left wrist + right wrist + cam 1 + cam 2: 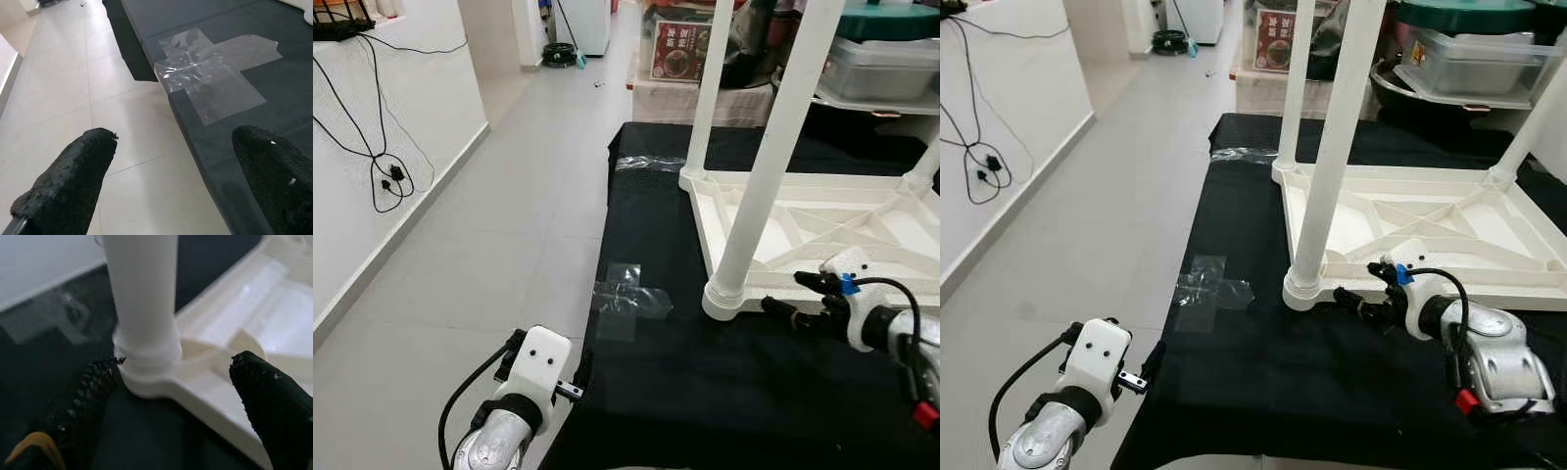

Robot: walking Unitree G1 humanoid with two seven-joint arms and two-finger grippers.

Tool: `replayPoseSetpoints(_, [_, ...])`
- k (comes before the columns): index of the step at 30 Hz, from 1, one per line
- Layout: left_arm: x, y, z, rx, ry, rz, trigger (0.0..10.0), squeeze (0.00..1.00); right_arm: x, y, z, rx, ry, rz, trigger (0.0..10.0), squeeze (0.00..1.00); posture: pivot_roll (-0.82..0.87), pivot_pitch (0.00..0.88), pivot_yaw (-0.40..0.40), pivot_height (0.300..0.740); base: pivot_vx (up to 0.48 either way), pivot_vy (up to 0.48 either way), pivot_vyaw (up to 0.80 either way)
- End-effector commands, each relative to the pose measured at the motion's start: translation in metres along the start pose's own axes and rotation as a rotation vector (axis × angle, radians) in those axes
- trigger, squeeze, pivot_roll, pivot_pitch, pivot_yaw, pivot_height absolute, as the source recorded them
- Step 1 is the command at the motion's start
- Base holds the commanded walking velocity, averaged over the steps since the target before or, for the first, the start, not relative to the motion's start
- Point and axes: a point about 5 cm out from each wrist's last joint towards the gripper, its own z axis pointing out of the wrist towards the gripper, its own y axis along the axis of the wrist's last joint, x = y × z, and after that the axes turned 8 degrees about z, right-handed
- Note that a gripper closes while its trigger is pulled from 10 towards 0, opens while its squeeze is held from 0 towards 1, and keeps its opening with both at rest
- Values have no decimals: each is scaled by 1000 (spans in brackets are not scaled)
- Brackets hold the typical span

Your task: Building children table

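Nearest the camera, the left gripper point(579, 377) hangs at the near left edge of the black cloth mat point(705, 392), its two black fingers point(68, 183) spread wide over the pale tiled floor point(489, 245) and the mat's edge. Just beyond it, one crossed patch of clear tape point(215, 73) lies stuck on the mat. To the right, the right gripper point(793, 294) reaches toward the upturned white plastic children's table point(822, 235), its two fingers point(78, 406) apart on either side of the nearest corner, one beside the leg's base and one over the ribbed underside. The table rests top-down on the mat, three round white legs point(773, 157) standing upward in view. Farther back, a clear plastic storage box point(886, 64) sits on a shelf, and black cables point(382, 166) dangle along the white wall at left.
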Motion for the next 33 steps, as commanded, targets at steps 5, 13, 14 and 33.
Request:
replayPoseSetpoints(5, [-1,-1,-2,7,-10,7,10000,0,-9,23,11,-122,0,33,10000,1000,113,83,-65,740,0,0,0])
replayPoseSetpoints(13, [-2,0,1,2,-12,9,10000,0,1,32,28,-166,108,36,10000,0,109,84,-70,740,0,0,0])
replayPoseSetpoints(14, [-3,0,1,4,-12,12,10000,0,2,34,29,-171,130,35,10000,0,109,84,-70,740,0,0,0])
replayPoseSetpoints(33, [-2,2,1,2,-7,5,10000,0,15,54,82,-320,153,143,0,0,126,95,-75,740,0,0,0])
